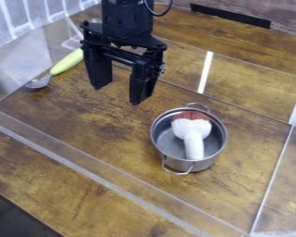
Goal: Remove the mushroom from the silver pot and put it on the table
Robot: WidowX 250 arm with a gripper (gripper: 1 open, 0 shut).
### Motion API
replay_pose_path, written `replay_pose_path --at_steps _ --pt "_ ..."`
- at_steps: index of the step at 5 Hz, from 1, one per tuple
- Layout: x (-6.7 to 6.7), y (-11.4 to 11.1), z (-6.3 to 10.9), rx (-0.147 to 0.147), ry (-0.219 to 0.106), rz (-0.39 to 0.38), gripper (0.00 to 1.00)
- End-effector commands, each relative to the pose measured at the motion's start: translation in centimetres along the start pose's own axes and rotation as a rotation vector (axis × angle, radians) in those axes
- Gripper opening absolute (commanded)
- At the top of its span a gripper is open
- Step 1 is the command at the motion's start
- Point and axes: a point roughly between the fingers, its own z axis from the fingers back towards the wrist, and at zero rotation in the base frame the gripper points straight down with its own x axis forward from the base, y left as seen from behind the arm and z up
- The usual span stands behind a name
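A small shiny silver pot [188, 141] stands on the brown wood-plank table [89, 130], right of centre. Inside it lies the mushroom [192, 132], white stem toward the front and reddish-brown cap at the back. My black gripper [119, 81] hangs above the table up and to the left of the pot, pointing down. Its two fingers are spread wide apart with nothing between them. It does not touch the pot or the mushroom.
A spoon with a yellow-green handle and a silver metal bowl lies at the left. Clear acrylic walls [138, 190] border the tabletop at the front, right and back.
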Motion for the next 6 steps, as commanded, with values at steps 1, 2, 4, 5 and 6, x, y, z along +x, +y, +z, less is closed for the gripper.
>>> replay_pose_path --at_steps 1,2,4,5,6 --pt "0.4 0.0 -1.9 0.002 0.023 -0.015 1.0" --pt "1.2 -0.7 -2.2 0.01 0.023 -0.08 1.0" --pt "3.2 -2.4 -2.4 0.045 -0.023 -0.188 1.0" --pt "4.0 -2.5 -2.6 0.059 -0.04 -0.235 1.0" --pt "4.5 -2.5 -2.9 0.067 -0.05 -0.271 1.0"
